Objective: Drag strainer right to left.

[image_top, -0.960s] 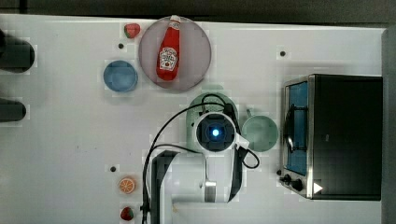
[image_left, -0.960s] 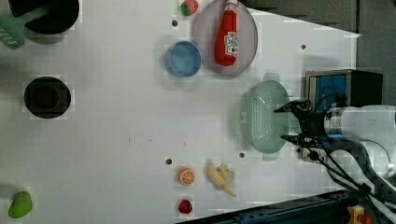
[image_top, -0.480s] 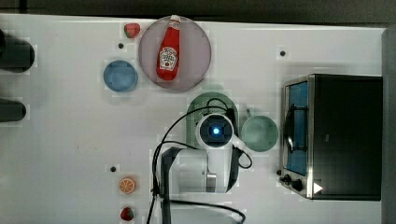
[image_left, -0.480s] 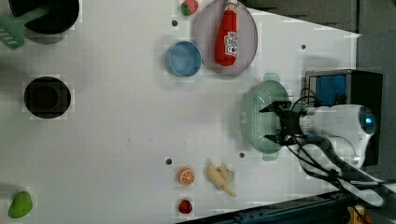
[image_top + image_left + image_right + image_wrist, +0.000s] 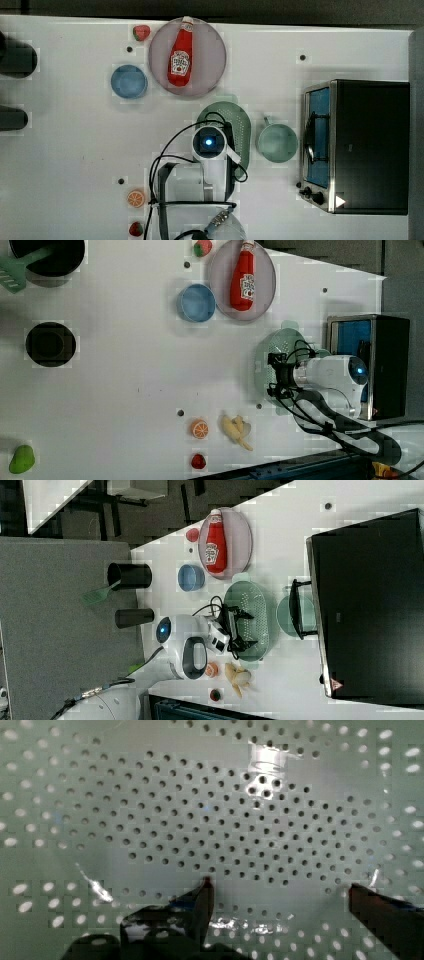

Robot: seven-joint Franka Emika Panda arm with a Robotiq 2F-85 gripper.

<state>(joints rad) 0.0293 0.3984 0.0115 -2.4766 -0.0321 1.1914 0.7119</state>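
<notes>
Top view: the arm's white wrist housing, with its blue light, hangs straight over the strainer (image 5: 240,125), covering the part of the bowl toward the top view's left, with the gripper hidden under it. The arm reaches in from the table's near edge. The strainer lies on the white table (image 5: 75,150) just beside the green mug (image 5: 277,143), which stands between it and the oven (image 5: 367,145). The plate (image 5: 210,70) with the ketchup bottle (image 5: 179,60) sits just past the strainer's far rim, and the blue bowl (image 5: 129,81) is beside the plate.

Left view: the arm lies level across the picture, coming from the oven's side, with the gripper (image 5: 276,375) over the strainer's (image 5: 265,352) inside. Its two dark fingers stand well apart. The orange slice (image 5: 200,429) and the banana (image 5: 236,430) lie near the strainer toward the table's edge.

Right view: the forearm bends down from the base, the gripper (image 5: 243,628) pointing into the strainer (image 5: 255,607), fingers spread wide, one nearer each end of the bowl. The mug (image 5: 284,615) is just beside the strainer, against the oven.

Wrist view: the strainer's perforated floor (image 5: 210,820) lies close below. The fingertips (image 5: 204,892) are spread far apart, nothing between them, low inside the bowl; whether they touch it I cannot tell.
</notes>
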